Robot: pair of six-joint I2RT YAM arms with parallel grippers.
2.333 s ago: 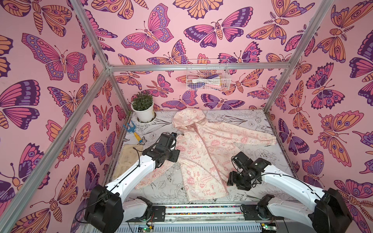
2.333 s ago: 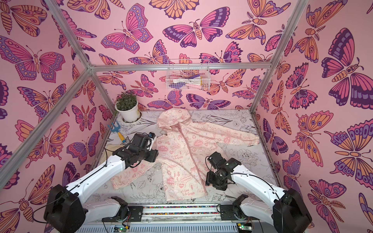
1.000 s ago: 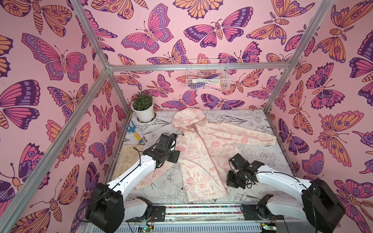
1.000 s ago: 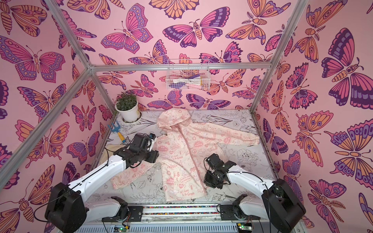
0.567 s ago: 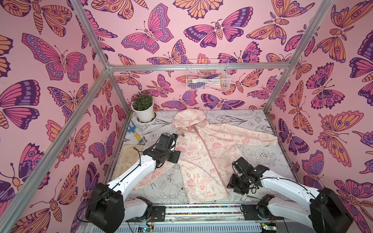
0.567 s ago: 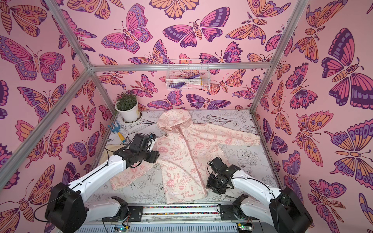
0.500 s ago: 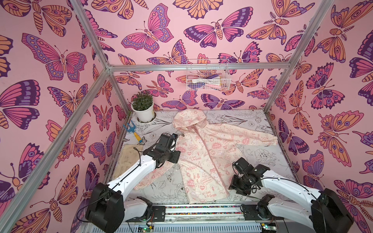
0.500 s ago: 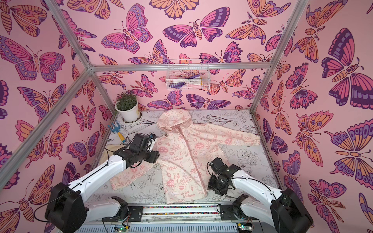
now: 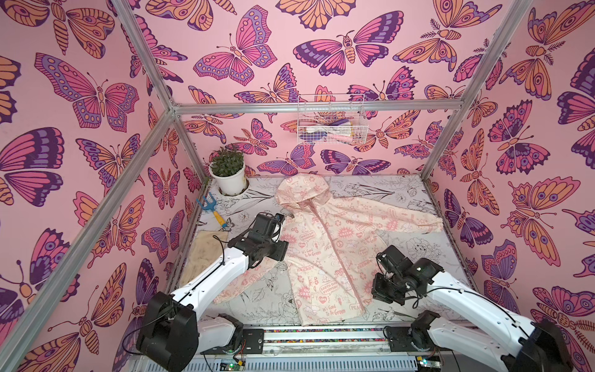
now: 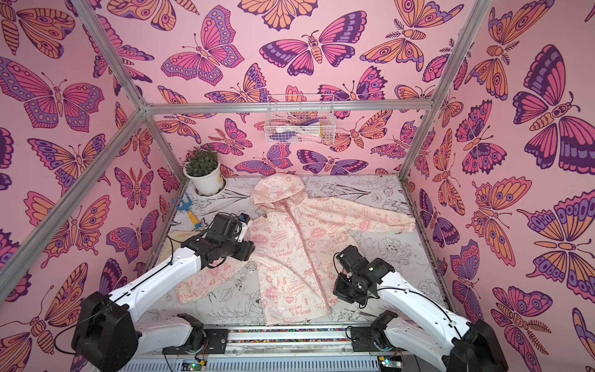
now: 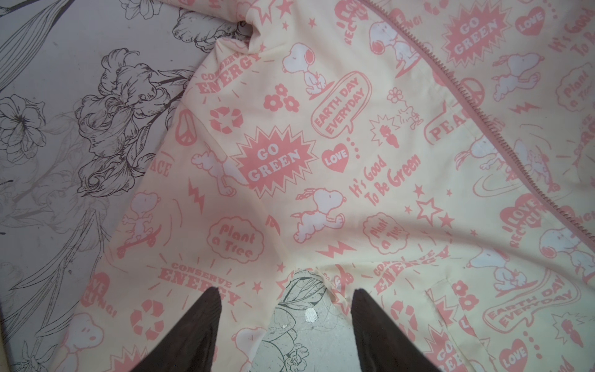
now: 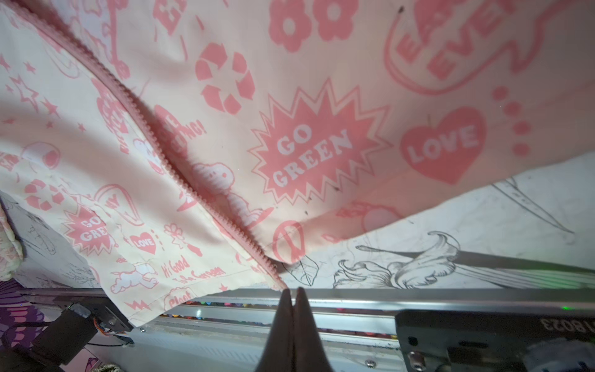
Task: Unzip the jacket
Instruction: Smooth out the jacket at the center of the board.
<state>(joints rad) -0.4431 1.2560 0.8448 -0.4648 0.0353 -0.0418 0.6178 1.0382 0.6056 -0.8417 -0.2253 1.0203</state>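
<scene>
Right gripper [image 12: 292, 294] closed near jacket [image 12: 322, 128] hem (jaws together)

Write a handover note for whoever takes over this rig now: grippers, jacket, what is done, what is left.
Left gripper: open, above the jacket by the armpit of one sleeve, holding nothing.
Right gripper: shut, tips at the hem end of the zipper; no grip can be confirmed.
Jacket: flat, front up, hood at the far side.
Done: unclear; the front looks closed from above.
Left: check the zipper, then part the front if needed.
</scene>
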